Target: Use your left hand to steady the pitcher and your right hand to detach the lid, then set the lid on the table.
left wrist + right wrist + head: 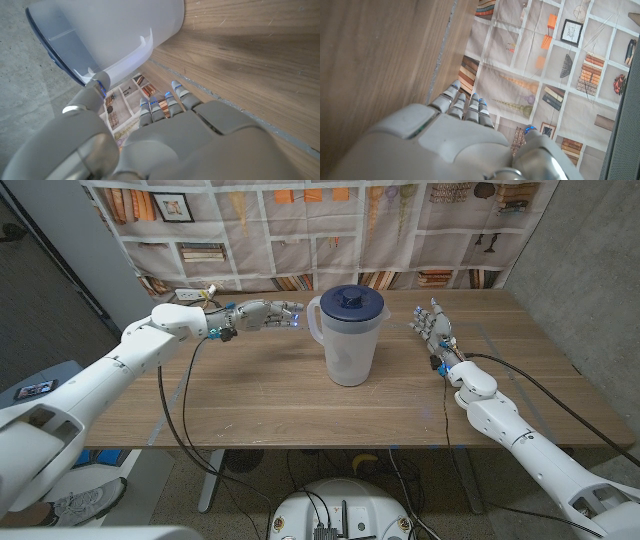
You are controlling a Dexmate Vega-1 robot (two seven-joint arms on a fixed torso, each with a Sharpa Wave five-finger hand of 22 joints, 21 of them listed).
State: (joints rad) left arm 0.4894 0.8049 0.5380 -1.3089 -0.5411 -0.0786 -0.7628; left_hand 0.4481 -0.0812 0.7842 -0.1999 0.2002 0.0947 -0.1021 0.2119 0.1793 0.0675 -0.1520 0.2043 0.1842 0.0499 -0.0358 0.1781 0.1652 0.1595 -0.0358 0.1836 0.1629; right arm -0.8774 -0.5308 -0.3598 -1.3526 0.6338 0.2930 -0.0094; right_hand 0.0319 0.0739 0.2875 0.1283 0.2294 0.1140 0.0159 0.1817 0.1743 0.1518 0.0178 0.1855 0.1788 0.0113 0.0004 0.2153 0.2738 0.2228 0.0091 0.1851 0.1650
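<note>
No brand, label or readable writing shows on the pitcher or on either hand.

Nearest the robot, the right hand (433, 326) stands over the wooden table (250, 400) on the robot's right side, fingers apart and reaching away toward the far edge, holding nothing. In the right wrist view the same hand (465, 140) shows its fingers spread and empty above the table's far edge, with the printed backdrop (560, 65) beyond them.

The pitcher (347, 335) stands upright between the two hands, its long axis vertical. It is a translucent white vessel, well to the left of the right hand and apart from it. Its dark blue lid (348, 300) sits on top, in place. The handle (313, 320) faces the left hand.

The left hand (262, 313) reaches in from the robot's left, fingers extended toward the pitcher's handle, with the fingertips (297, 314) just beside it; whether they touch cannot be told from the head view. In the left wrist view the hand (165, 135) has its fingers apart and closes on nothing, and the pitcher (115, 35) lies just past the fingertips, a gap showing between them.

Farthest back, behind the table, hangs the backdrop (320, 230) printed with bookshelves and framed pictures; nothing on it can be read.
</note>
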